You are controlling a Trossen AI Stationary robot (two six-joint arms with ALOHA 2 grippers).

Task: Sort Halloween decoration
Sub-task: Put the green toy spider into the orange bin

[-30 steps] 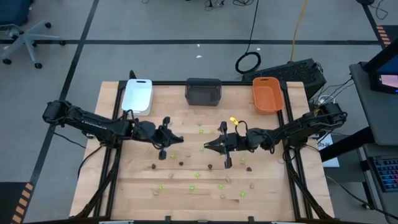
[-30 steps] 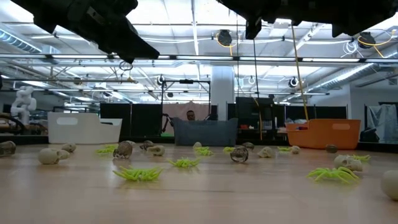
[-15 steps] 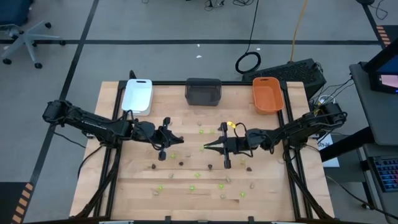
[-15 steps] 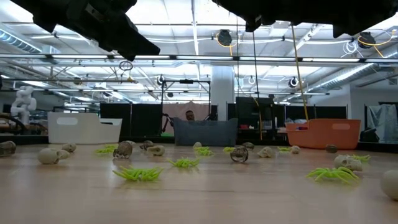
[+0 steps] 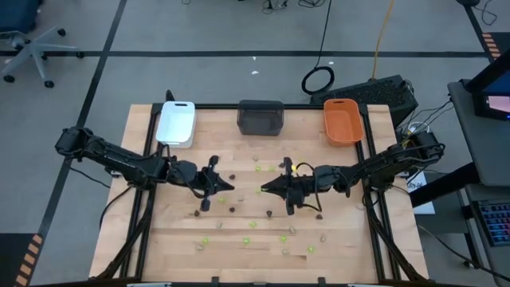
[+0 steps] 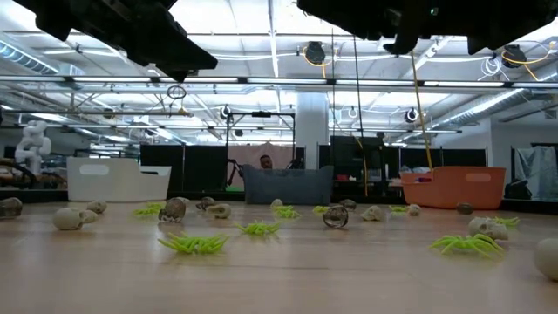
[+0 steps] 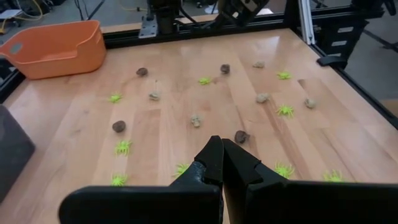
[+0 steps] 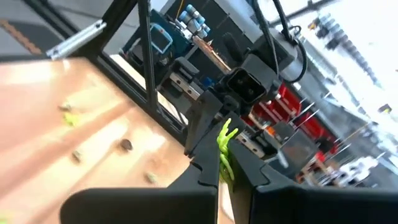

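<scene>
A light wooden table [image 5: 159,239] of jointed planks, framed in black metal, carries three smooth rectangular plastic trays along its far edge: from left to right, a white tray [image 5: 176,123], a dark grey tray [image 5: 260,116] and an orange tray [image 5: 343,120]. The left gripper [image 5: 225,185] hangs over the left half of the table, its two dark fingers pressed together with nothing between them, as the left wrist view confirms [image 7: 221,155]. Scattered across the middle and near part of the boards lie the Halloween decoration pieces, each far smaller than a gripper: spiky lime green spiders [image 6: 193,244], rounded pale beige-grey skulls [image 6: 68,218] and lumpy dark brown-black pieces [image 7: 119,126]. In the left wrist view a dark piece [image 7: 241,136] sits on the wood just beyond the closed fingertips, with a green spider [image 7: 181,168] close beside them. The right gripper [image 5: 267,189] is held above the table centre, pointing toward the left arm, and its fingers are clamped on one lime green spider [image 8: 225,148], whose thin legs stick out past the tips in the right wrist view. The low view shows both arms as dark shapes at the top, well above the pieces on the table.
</scene>
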